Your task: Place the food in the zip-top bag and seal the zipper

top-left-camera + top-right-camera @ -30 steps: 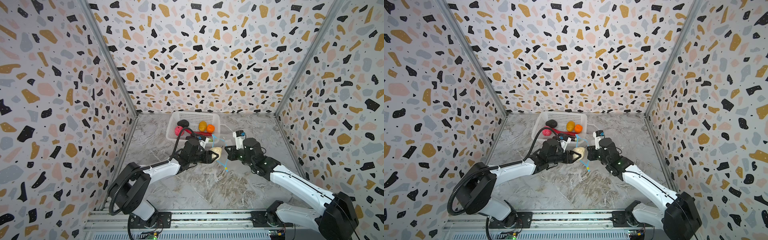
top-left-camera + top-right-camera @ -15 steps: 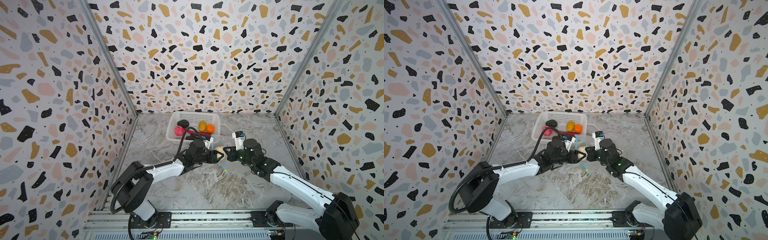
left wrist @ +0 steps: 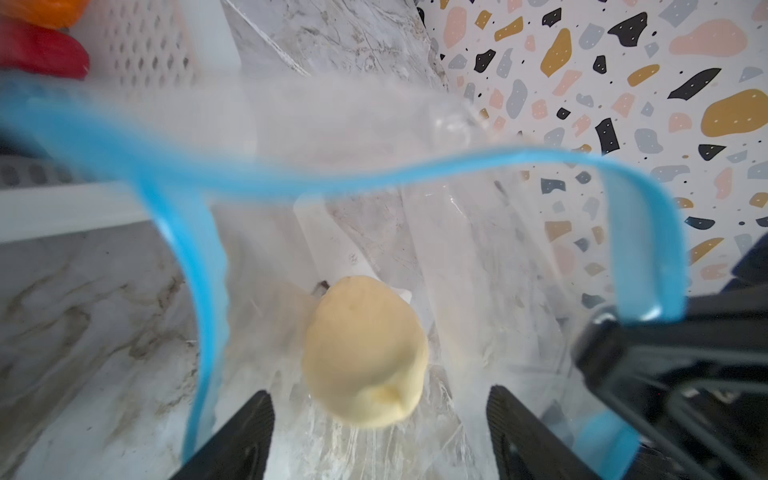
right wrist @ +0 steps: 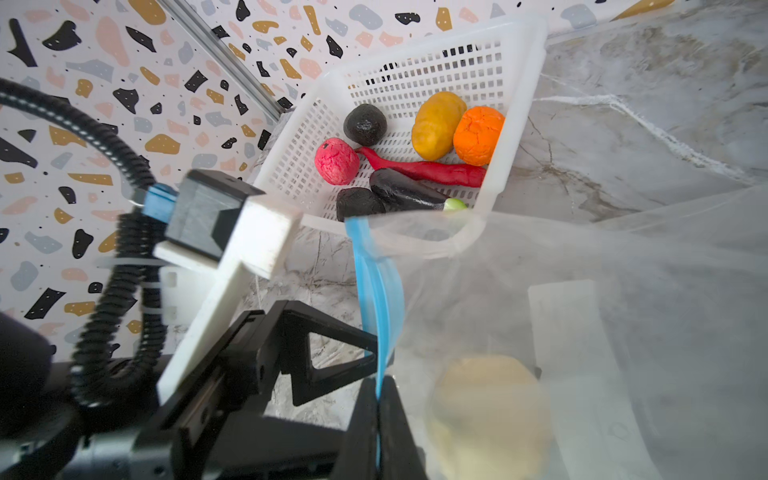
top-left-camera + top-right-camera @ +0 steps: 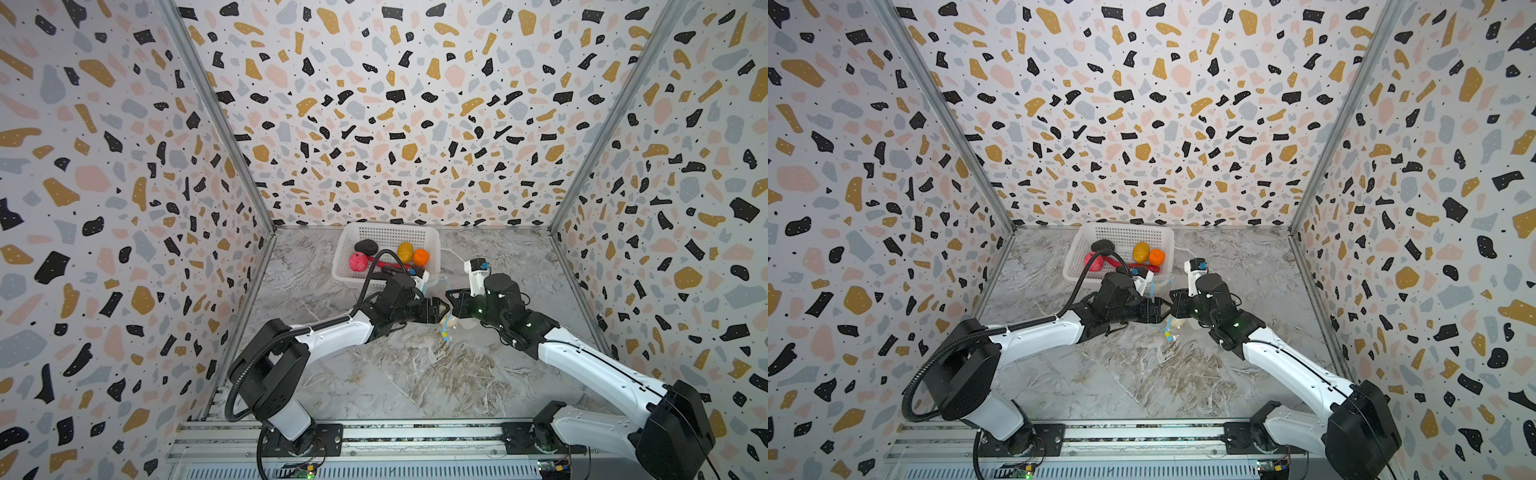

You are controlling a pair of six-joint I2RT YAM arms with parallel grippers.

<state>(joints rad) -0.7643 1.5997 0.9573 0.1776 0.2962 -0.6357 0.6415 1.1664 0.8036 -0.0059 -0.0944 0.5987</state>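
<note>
we note: left claw (image 3: 378,399) spread wide, cream lump (image 3: 365,353) loose inside the zip-top bag (image 3: 461,249); right claw (image 4: 378,401) clenched on its blue zipper (image 4: 379,291); other food (image 4: 478,135) lies in the white basket (image 4: 517,104).

Three walls close in the space, a back wall (image 5: 395,124), a left wall (image 5: 104,208) and a right wall (image 5: 685,187). All are covered in a pale terrazzo pattern of black, ochre, pink and grey flecks, and they meet at two bare metal corner posts (image 5: 219,116). The floor (image 5: 415,374) is a grey-white marbled surface with brownish veins under soft, even light, and along its near edge runs an aluminium rail (image 5: 415,432) with a ribbed strip (image 5: 374,471) just below it.
</note>
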